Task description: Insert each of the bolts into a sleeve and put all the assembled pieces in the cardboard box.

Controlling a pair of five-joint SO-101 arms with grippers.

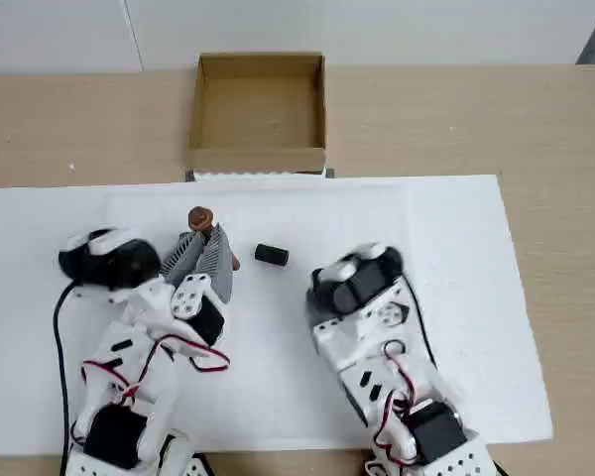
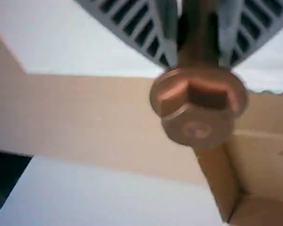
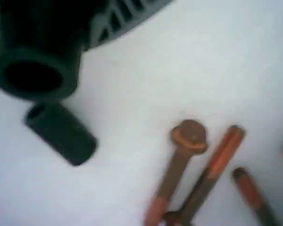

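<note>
Pale wood table (image 1: 555,119) carries a white sheet (image 1: 446,228) across the middle of the high view. The cardboard box (image 1: 261,159) sits just past the sheet's far edge at upper centre, its open top within reach of both arms, and no assembled piece is in it yet.

At the left of centre the left gripper (image 1: 204,243) pinches a bolt (image 1: 200,216) by the shank. The flanged head sticks out past the fingertips (image 2: 226,52) and points toward the box. That grip probably steadies the bolt for mating, though I cannot tell how much of the shank's far end is free.

Just right of it, a spare sleeve (image 1: 271,255) lies on its side on the sheet, apart from both arms. It appears to be waiting for a later bolt.

The right arm is at lower centre-right, bent over the sheet. In its wrist view the right gripper (image 3: 56,42) looks closed around a black sleeve (image 3: 35,70) whose open bore faces the camera, likely presented to receive a bolt. The loose bolts (image 3: 188,136) lie beyond on the sheet, two of them touching or crossing.

I judge the first insertion has not yet been made.
</note>
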